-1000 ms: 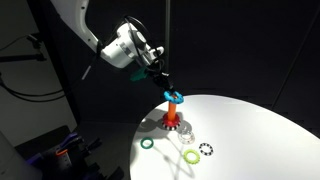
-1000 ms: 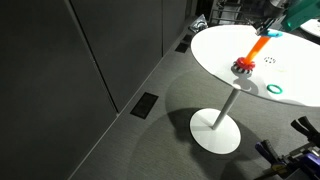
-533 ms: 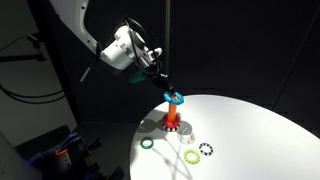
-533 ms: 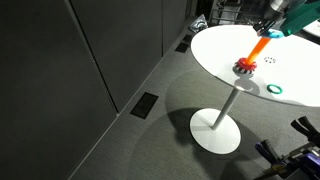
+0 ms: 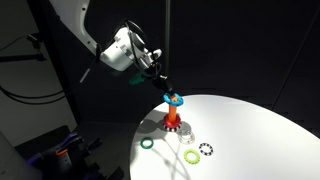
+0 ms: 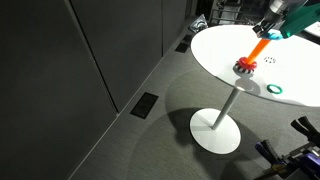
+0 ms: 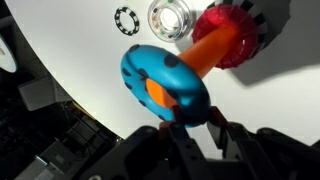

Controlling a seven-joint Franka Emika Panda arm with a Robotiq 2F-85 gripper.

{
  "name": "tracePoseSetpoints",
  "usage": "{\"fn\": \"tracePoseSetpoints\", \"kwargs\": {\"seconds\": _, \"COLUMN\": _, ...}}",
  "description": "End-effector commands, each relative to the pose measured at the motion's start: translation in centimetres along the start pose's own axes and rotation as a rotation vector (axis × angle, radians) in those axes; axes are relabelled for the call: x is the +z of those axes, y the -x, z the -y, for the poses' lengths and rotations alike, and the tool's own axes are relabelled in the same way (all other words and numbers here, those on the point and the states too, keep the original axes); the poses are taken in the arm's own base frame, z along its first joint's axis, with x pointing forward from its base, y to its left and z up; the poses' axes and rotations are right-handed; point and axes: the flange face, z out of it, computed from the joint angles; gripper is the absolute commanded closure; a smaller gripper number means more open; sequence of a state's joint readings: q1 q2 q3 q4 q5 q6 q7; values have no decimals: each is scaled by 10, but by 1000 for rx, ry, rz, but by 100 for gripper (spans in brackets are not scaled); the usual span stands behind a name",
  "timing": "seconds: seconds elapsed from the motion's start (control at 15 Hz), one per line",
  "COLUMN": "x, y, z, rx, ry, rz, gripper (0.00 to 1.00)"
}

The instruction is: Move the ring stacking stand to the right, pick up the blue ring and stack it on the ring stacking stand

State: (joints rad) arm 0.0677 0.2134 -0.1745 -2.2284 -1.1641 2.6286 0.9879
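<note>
wrist view fills mostly with the white table top. in both exterior views it reads as a round table; its pedestal and disc foot on grey floor show in only one of them.

arm comes in from upper left in an exterior view, white, angled down to the gripper above the table's far edge.

ring stacking stand stands on the table, orange peg on a red toothed base. the wrist view looks down the peg toward the base. in an exterior view the peg looks tilted.

blue ring sits at the very top of the peg, high above the base. in the wrist view the peg tip shows through the ring's hole. the gripper has its fingers pinched on the ring's near rim, the contact itself dark.

small items, all on the table near the stand:
- dark green ring, also in an exterior view, out of the wrist view
- lime-green ring, in one exterior view only
- clear ring just beside the base
- black toothed ring
</note>
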Motion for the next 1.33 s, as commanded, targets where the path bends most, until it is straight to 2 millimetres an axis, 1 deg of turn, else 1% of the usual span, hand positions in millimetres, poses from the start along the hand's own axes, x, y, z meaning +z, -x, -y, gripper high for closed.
{"fn": "tracePoseSetpoints", "kwargs": {"seconds": 0.0, "x": -2, "y": 2, "z": -2, "rx": 6, "ry": -3, "rz": -13, "gripper": 43}}
{"fn": "tracePoseSetpoints", "kwargs": {"seconds": 0.07, "x": -3, "y": 2, "z": -2, "rx": 6, "ry": -5, "rz": -12, "gripper": 37}}
{"fn": "tracePoseSetpoints", "kwargs": {"seconds": 0.33, "x": -3, "y": 1, "z": -3, "rx": 9, "ry": -14, "rz": -7, "gripper": 5}}
{"fn": "tracePoseSetpoints", "kwargs": {"seconds": 0.4, "x": -4, "y": 1, "z": -3, "rx": 8, "ry": -24, "rz": 1, "gripper": 1}}
{"fn": "tracePoseSetpoints", "kwargs": {"seconds": 0.6, "x": -5, "y": -1, "z": -5, "rx": 9, "ry": -84, "rz": 50, "gripper": 0}}
{"fn": "tracePoseSetpoints", "kwargs": {"seconds": 0.87, "x": -5, "y": -8, "z": -11, "rx": 3, "ry": -208, "rz": 136, "gripper": 0}}
{"fn": "tracePoseSetpoints", "kwargs": {"seconds": 1.27, "x": -12, "y": -21, "z": -26, "rx": 3, "ry": -361, "rz": 259, "gripper": 0}}
